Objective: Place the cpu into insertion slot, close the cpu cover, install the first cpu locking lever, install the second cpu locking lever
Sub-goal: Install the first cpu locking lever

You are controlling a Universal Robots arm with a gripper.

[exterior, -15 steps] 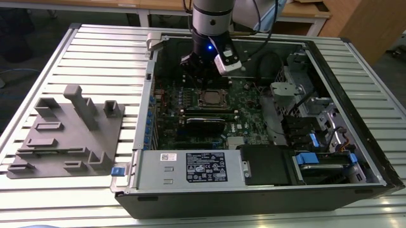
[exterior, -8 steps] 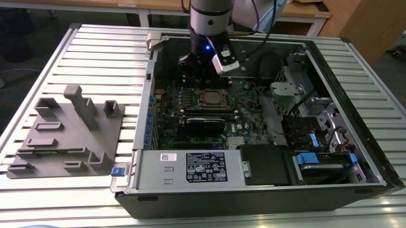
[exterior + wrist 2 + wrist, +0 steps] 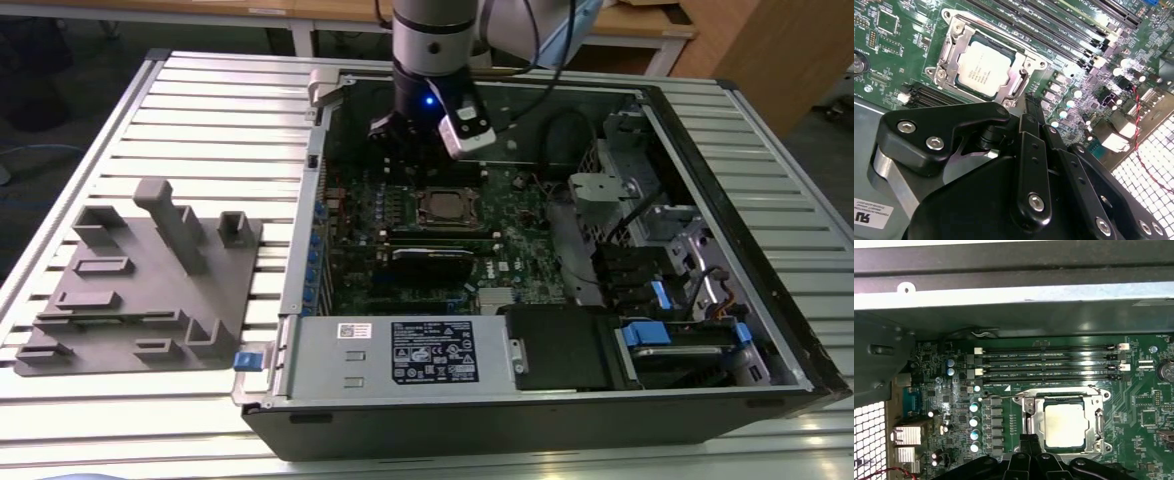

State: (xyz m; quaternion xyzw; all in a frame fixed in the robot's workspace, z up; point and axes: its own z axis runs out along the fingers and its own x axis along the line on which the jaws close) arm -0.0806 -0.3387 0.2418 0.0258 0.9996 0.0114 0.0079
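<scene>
1. Exterior view: open computer case point(image 3: 507, 430) lying on the slatted bench point(image 3: 214, 110), toward the edge at the exterior view's right; grey fixture plate point(image 3: 134, 270) near the opposite edge, close beside the case.
2. Arm reaching down into the case from the bench's far edge, gripper point(image 3: 398, 142) low over the motherboard point(image 3: 514, 225), just beyond the insertion slot point(image 3: 423, 208).
3. Both wrist views: gripper clenched, fingers point(image 3: 1028, 111) pressed together with nothing between them, tip just beside one corner of the slot; touching or not, not discernible.
4. cpu point(image 3: 985, 69) seated flat in the insertion slot, silver-grey top showing through the cut-out of the cpu cover point(image 3: 1019, 85), itself lying flat around the chip.
5. Thin wire locking lever point(image 3: 1004, 42) along one side of the cover, beside the memory slots point(image 3: 1064, 30); latched or not, not discernible.
6. Handling, as judged: cpu light, rigid, smooth-topped and likely slippery, with a delicate underside; best taken by two opposite edges and kept level. Cover thin, stiff sheet metal on a hinge, best pushed at its free edge. Lever springy wire, best caught near its bent end.
</scene>
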